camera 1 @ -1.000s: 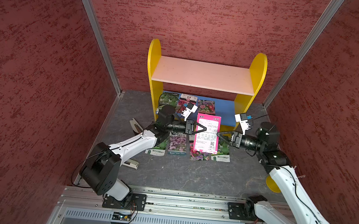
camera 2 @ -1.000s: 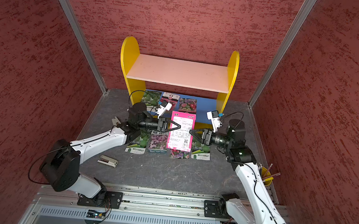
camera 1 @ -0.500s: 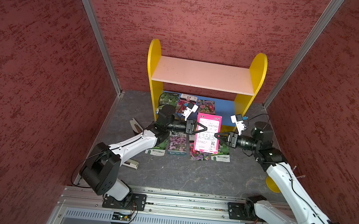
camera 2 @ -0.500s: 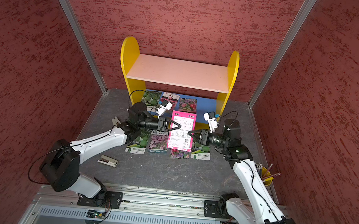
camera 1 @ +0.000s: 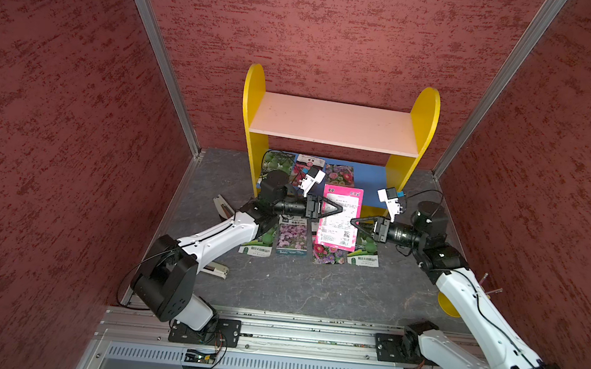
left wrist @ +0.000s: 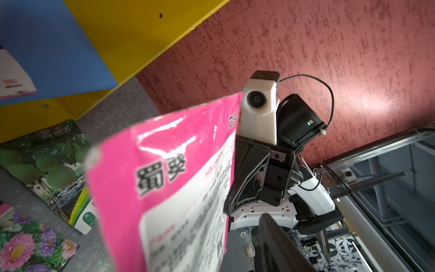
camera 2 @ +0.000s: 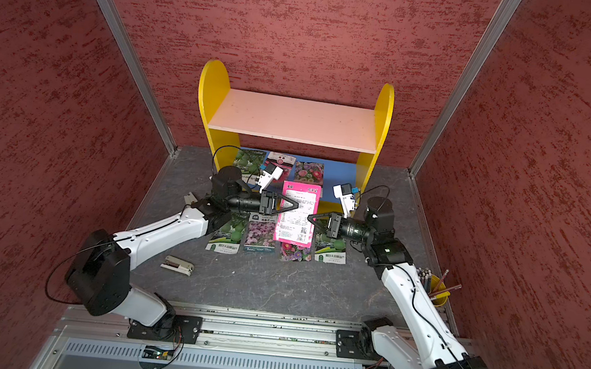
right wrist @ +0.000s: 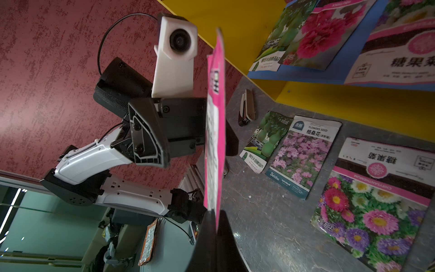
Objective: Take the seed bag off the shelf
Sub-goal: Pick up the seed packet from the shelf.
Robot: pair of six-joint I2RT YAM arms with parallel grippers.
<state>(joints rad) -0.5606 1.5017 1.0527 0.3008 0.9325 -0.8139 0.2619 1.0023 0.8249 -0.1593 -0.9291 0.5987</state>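
Note:
The pink seed bag (camera 1: 339, 221) hangs in the air in front of the shelf (camera 1: 336, 123), its printed white label facing me. My right gripper (camera 1: 353, 221) is shut on the bag's right edge; in the right wrist view the two fingers (right wrist: 207, 235) pinch the edge-on bag (right wrist: 214, 141). My left gripper (camera 1: 339, 208) is at the bag's left side and stands open, its jaws apart on either side of the sheet. In the left wrist view the bag (left wrist: 164, 188) is clear of the one finger (left wrist: 277, 242) that shows. Three more packets (camera 1: 338, 174) lie on the shelf's blue lower board (camera 1: 371, 179).
Several seed packets (camera 1: 293, 238) lie in a row on the grey floor under the held bag. A stapler (camera 1: 215, 269) lies beside the left arm, another (camera 1: 222, 206) by the left wall. A yellow pencil cup (camera 2: 436, 289) stands at the right wall.
My right gripper has moved left to the bag's right edge and shut on it. My left gripper, shut on the bag before, has opened. The bag has stayed almost in place.

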